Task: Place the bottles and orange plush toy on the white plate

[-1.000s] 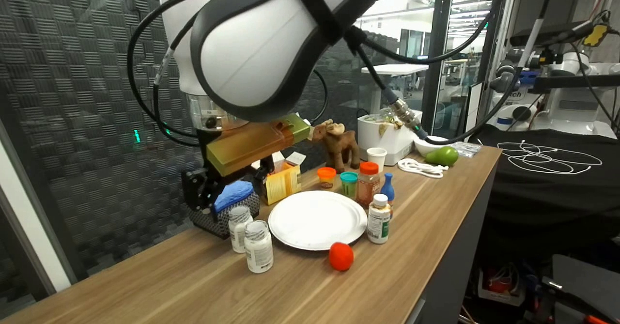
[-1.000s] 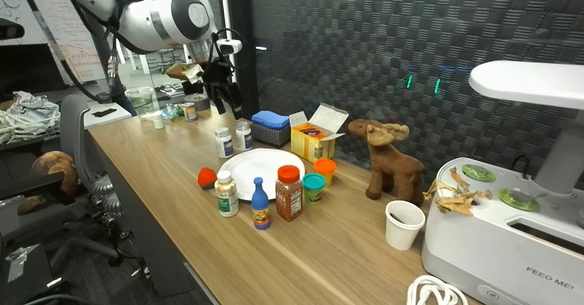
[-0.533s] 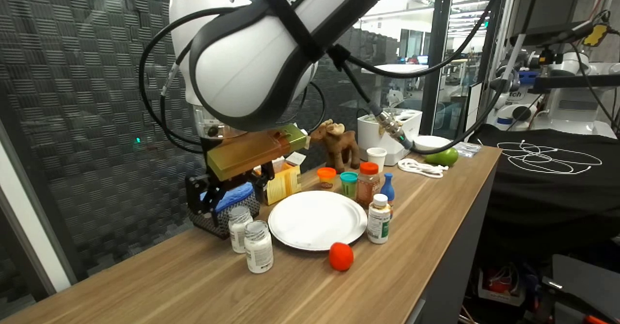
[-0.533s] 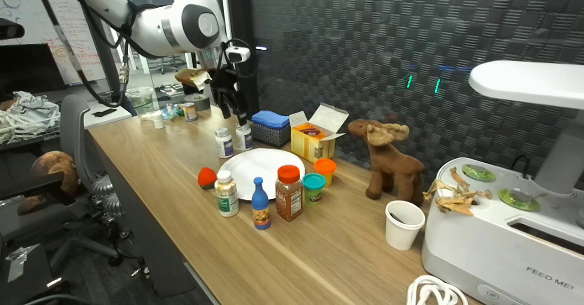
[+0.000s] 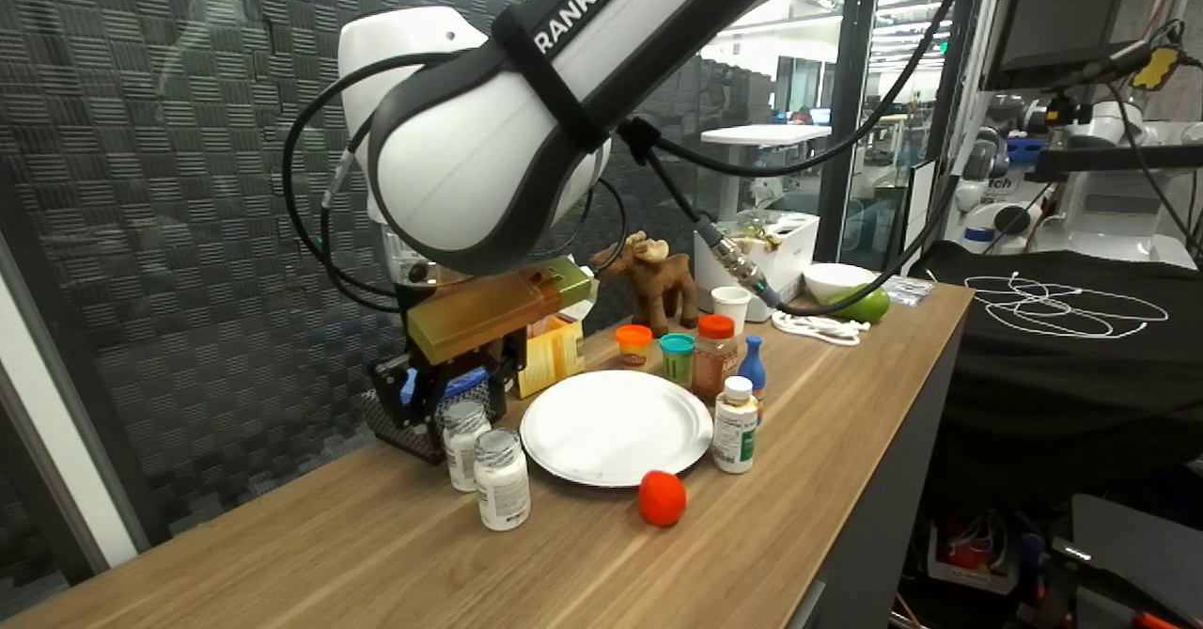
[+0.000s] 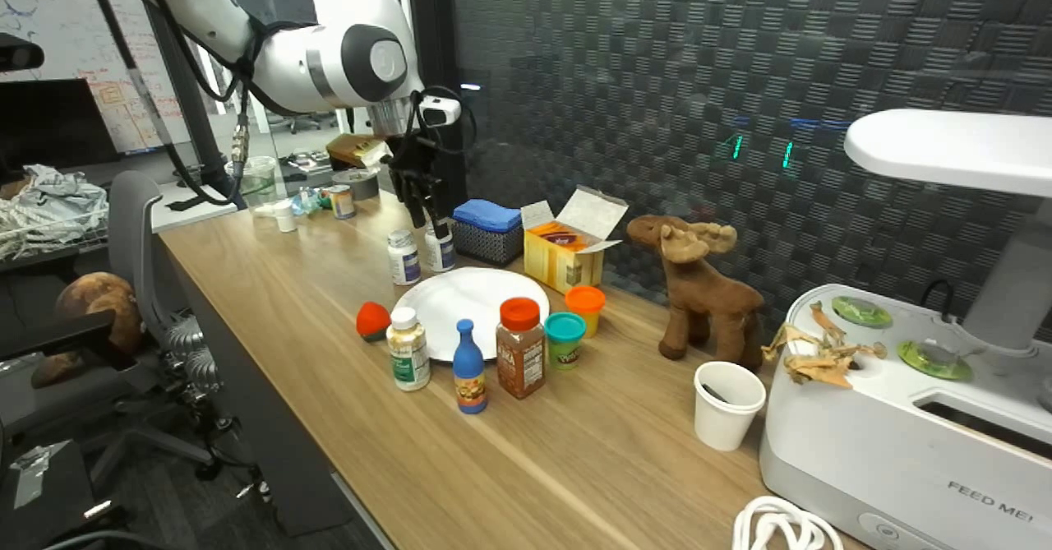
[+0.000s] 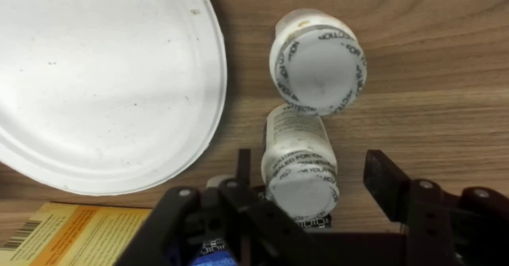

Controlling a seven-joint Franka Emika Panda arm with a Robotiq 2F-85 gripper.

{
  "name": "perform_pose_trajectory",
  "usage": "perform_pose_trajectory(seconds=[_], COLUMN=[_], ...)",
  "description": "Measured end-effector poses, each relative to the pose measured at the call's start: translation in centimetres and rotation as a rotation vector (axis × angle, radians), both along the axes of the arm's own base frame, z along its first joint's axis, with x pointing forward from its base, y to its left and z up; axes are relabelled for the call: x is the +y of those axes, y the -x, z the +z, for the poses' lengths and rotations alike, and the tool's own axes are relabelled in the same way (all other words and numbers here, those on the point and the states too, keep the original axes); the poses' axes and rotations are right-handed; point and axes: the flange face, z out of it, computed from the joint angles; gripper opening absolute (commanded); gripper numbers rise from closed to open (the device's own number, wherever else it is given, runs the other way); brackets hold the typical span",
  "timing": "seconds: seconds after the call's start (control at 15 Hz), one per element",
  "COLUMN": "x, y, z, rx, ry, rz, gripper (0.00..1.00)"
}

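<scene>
Here's the tool (image 7: 309, 160), poised over the table (image 5: 376, 554) just beside the white plate (image 5: 616, 427), and it's lined up on a sealed white pill bottle (image 7: 300, 164)! Jaws partly spread, the bottle's top showing in the gap between them, nothing gripped; whether the plate-side finger (image 7: 243, 168) brushes the bottle is hard to call, blurred and close as it is. The neighbouring pill bottle (image 7: 318, 65) stands upright on that same side of the plate. Across the plate, just off its rim, is the green-labelled pill bottle (image 5: 735, 430), also upright, and the orange plush toy (image 5: 663, 498) sits just outside the rim between the two camps. None of them is on the plate yet, so I'd call this the opening pick. Next, it wants centring around the bottle, a square squeeze without nudging the neighbour, a straight lift, then a short carry onto the plate, set down upright, with the toy and remaining bottles to follow.
</scene>
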Motion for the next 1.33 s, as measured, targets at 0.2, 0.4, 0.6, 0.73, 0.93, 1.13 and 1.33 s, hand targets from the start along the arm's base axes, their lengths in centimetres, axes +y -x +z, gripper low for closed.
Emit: perform_pose_trajectory(seconds=[0.2,0.4,0.6,0.73,0.93,1.13,1.33], x=[-0.2,0.3,1.1,1.4,0.7,-1.2,-3.7], y=[-0.1,0.1,0.5,0.6,0.8,0.8,0.8], z=[0.0,0.5,1.7,3.4,7.2,9.8,9.0], rx=[0.003,0.004,0.003,-0.01,-0.031,-0.049,-0.031], ry=[0.01,0.017,0.021,0.021,0.025,0.036,0.051], rz=[0.009,0.024,0.039,0.042,0.029,-0.001,-0.044], gripper=[0.21,0.2,0.2,0.2,0.2,0.2,0.2])
